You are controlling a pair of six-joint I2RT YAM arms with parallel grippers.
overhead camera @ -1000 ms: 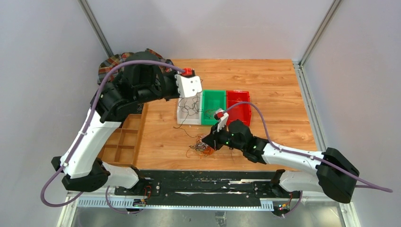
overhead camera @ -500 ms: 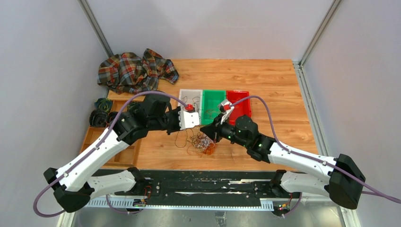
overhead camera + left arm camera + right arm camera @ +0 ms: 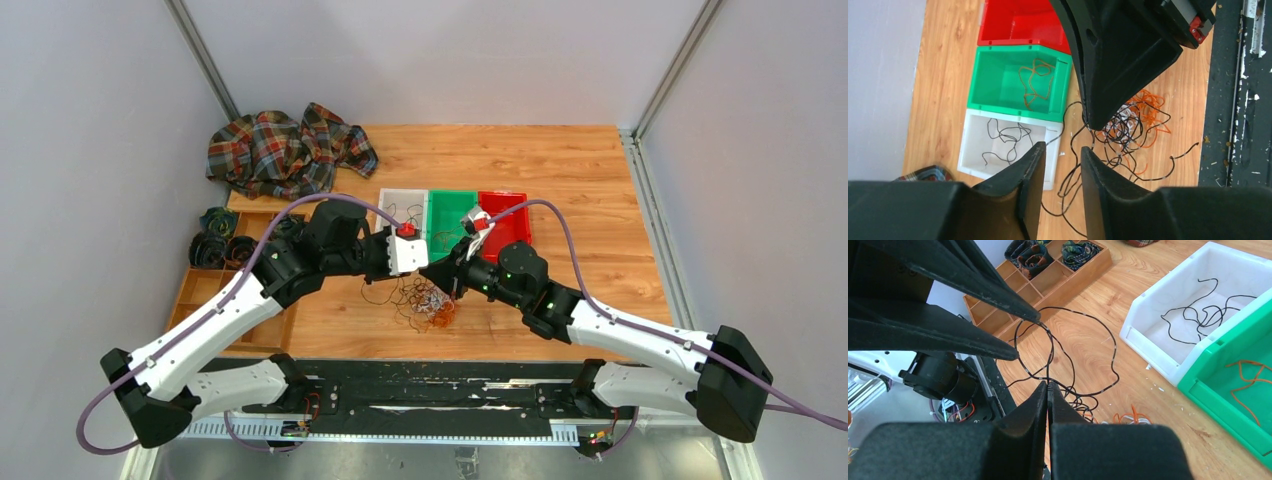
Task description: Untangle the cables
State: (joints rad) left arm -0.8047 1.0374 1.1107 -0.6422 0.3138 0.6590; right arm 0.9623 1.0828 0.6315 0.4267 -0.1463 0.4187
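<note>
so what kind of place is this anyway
Most likely a robot lab test cell: plain grey walls on metal posts box in a wooden tabletop, a left arm and right arm are mounted at its near edge, and a tangle of cables lies near sorting bins.

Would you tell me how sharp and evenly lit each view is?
Top external: even, soft light, sharp, though the cables are barely resolved. Left wrist: left claw dark, underexposed; green bin crisp. Right wrist: right claw near-black, featureless; white bin bright.

Blk/orange/wht cables (image 3: 428,304); wht bin (image 3: 395,200), grn bin (image 3: 450,210), red bin (image 3: 512,231); plaid cloth (image 3: 280,150)
</note>
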